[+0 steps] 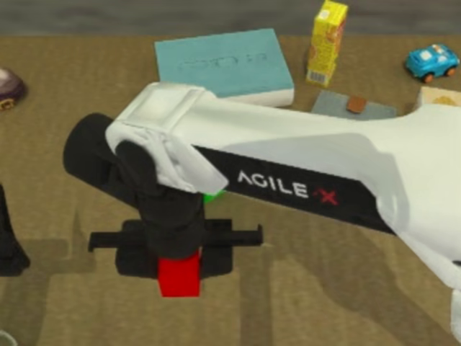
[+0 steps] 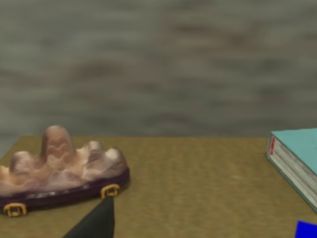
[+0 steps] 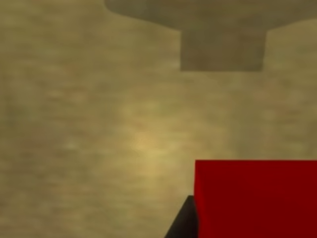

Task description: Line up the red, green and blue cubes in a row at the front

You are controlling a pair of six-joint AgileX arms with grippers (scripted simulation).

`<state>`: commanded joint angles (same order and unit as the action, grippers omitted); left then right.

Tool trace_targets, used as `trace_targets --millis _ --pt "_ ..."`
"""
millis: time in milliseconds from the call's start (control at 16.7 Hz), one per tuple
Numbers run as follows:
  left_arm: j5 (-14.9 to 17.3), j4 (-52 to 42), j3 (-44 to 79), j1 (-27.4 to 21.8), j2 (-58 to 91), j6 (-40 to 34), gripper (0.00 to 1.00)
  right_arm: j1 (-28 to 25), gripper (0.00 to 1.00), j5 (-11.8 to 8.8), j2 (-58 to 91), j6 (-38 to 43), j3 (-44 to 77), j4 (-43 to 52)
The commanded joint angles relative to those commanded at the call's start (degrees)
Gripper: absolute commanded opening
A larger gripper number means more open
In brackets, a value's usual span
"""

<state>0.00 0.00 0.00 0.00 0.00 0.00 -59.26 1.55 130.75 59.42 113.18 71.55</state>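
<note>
My right gripper (image 1: 178, 261) reaches across to the front left of the table and is shut on the red cube (image 1: 179, 282). In the right wrist view the red cube (image 3: 255, 198) sits beside a dark finger (image 3: 184, 223), with its shadow on the table beneath, so it hangs above the surface. Only a sliver of the green cube (image 1: 212, 195) shows, behind the gripper and under the right arm. The arm hides the blue cube in the top view; a corner of the blue cube (image 2: 307, 230) shows in the left wrist view. My left gripper (image 1: 9, 249) is parked at the left edge, open and holding nothing.
At the back lie a teal book (image 1: 225, 63), a yellow carton (image 1: 328, 42), a blue toy car (image 1: 432, 63), a grey pad (image 1: 353, 107) and a cream box (image 1: 439, 97). A rock ornament on a purple base (image 2: 59, 166) stands at the far left.
</note>
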Motion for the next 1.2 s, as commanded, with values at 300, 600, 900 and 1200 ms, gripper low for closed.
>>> trace_targets --millis 300,600,900,1200 --pt "0.0 0.0 0.0 0.0 0.0 0.0 1.0 0.11 0.0 0.02 1.02 0.01 -3.51 -4.36" --pt "0.0 0.0 0.0 0.0 0.0 0.0 1.0 -0.09 0.0 0.03 3.3 0.14 -10.06 -13.44" --pt "0.0 0.0 0.0 0.0 0.0 0.0 1.0 -0.11 0.08 0.04 3.41 0.15 -10.3 -13.71" --pt "0.0 0.0 0.0 0.0 0.0 0.0 1.0 -0.11 0.45 0.04 3.41 0.15 -10.3 -13.71"
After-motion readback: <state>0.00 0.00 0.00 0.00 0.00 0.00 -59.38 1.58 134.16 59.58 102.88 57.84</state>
